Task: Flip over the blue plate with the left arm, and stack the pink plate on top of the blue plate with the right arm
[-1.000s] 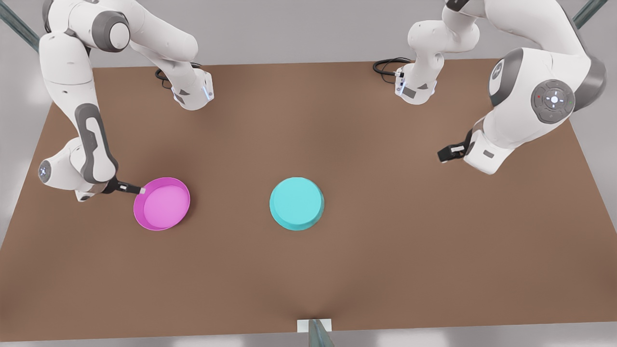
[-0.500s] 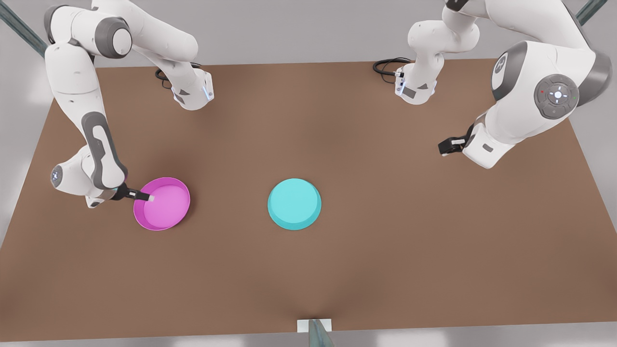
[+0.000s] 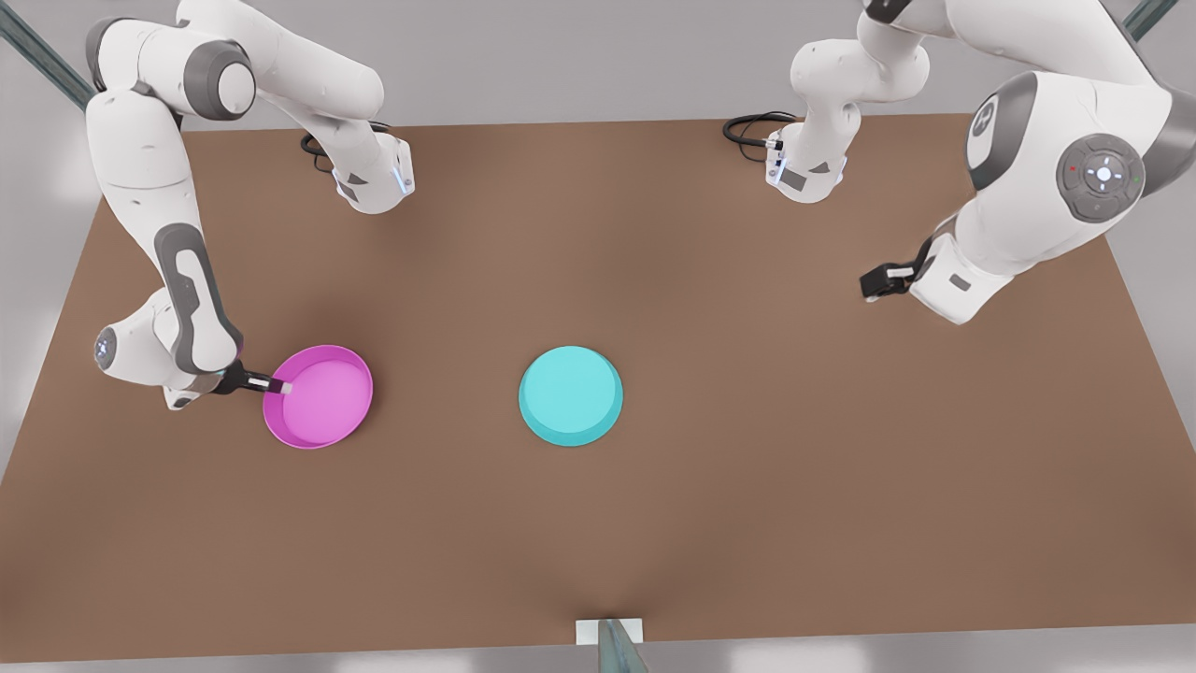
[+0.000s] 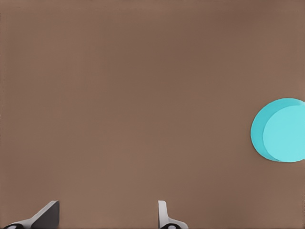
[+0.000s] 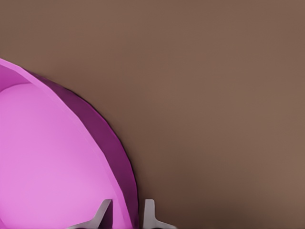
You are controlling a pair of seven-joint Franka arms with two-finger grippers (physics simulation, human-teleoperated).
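pink plate (image 3: 322, 402): magenta rim, lighter pink inside | blue plate (image 3: 570, 393): plain turquoise-cyan | table (image 3: 747, 449): flat brown | arms: white, grey joint covers | right gripper (image 3: 280, 385) and left gripper (image 3: 874, 283): black, pale tips

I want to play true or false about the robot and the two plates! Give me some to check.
1. The blue plate lies upside down, flat bottom up. True.
2. The pink plate is stacked on the blue plate. False: they lie apart on the table, the pink one toward the front view's left.
3. The right gripper has its fingers on either side of the pink plate's rim. True: one finger is inside the rim, one outside.
4. The left gripper is holding the blue plate. False: it is open and hangs over bare table, away from that plate.
5. The pink plate sits open side up. True.
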